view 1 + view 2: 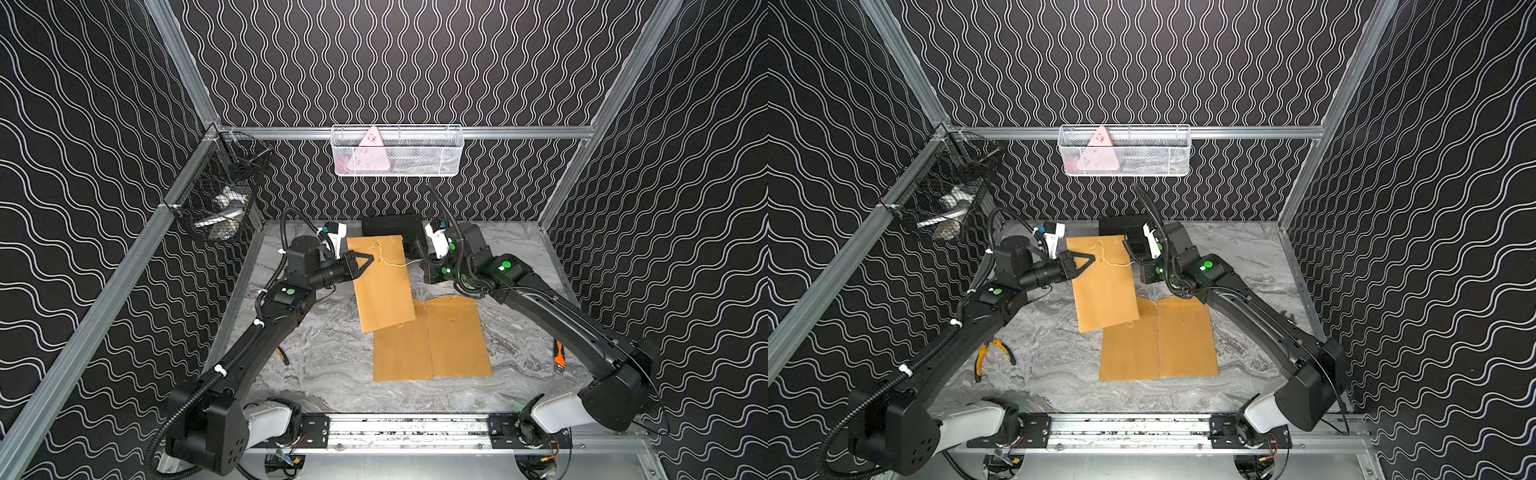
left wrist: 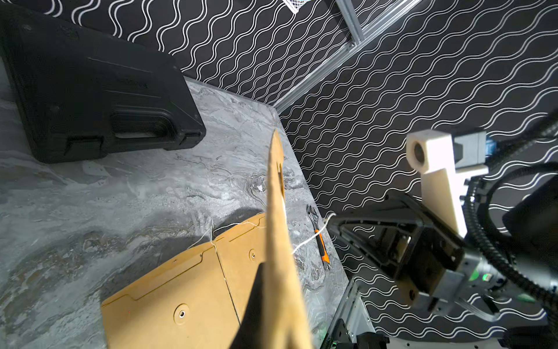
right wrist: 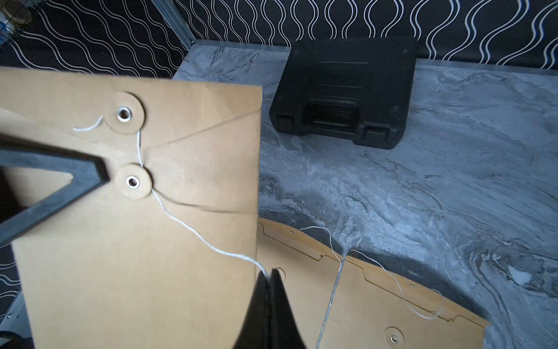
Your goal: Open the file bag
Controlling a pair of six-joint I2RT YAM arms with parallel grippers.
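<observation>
Left gripper (image 1: 372, 259) jaws pinch the bag (image 1: 384, 291); right gripper (image 3: 271, 276) jaws pinch the string (image 3: 193, 232). If I pull askew, it may snag on the disc (image 3: 133, 182) or slip free.

Hangs tilted as a brown kraft file bag (image 1: 384, 286), flap end raised, near edge overlapping a flat pair of like bags (image 1: 457, 336), flap lying shut, white string (image 3: 193, 232) running from upper disc (image 3: 124, 114) round lower disc (image 3: 133, 182) (each with a metal eyelet) and off slightly slack past its side.
</observation>
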